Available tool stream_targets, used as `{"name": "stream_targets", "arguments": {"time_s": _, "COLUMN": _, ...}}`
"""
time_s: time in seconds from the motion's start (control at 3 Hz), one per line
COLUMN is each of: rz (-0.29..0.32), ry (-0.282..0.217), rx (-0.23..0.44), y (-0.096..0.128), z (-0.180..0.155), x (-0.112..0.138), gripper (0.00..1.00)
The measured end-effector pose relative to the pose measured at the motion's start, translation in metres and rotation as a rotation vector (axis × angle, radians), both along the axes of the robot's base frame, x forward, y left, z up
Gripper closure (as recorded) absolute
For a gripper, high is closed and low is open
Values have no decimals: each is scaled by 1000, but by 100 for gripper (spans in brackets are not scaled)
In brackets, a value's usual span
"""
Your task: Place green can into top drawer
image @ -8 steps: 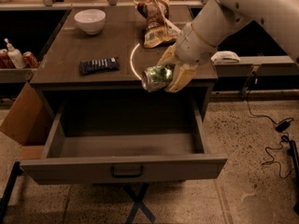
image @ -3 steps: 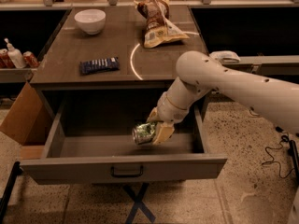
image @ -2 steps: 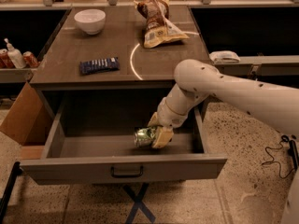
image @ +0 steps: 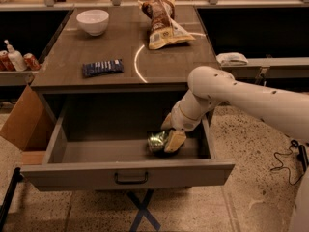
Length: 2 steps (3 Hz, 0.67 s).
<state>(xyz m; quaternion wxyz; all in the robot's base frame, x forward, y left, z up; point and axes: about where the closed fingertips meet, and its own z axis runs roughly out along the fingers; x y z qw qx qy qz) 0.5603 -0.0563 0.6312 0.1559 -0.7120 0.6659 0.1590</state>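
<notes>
Reaching into the open top drawer [image: 96, 152], the hand [image: 165, 139] is opening around the green can [image: 155, 141], letting it go low inside. A bowl [image: 93, 21] sits on the desk [image: 106, 45].

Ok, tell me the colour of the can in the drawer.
Green and white, in the camera view; the gripper is letting go of the can low inside the open drawer.

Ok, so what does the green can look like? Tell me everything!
The green can is small and shiny, with a green-and-white label and silvery metal. It is tipped on its side, low inside the open top drawer, near the right end. The gripper is opening around it. I cannot tell whether the can touches the drawer floor.
</notes>
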Motion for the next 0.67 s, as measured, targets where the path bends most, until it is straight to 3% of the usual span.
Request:
{"name": "stream_targets", "arguments": {"time_s": 0.33, "rz": -36, "ry": -22, "rx": -5, "y": -8, "z": 0, "x": 10, "gripper": 0}}
{"name": "stream_targets", "arguments": {"time_s": 0.67, "rz": -66, "ry": -51, "rx": -13, "y": -20, "z": 5, "x": 17, "gripper": 0}}
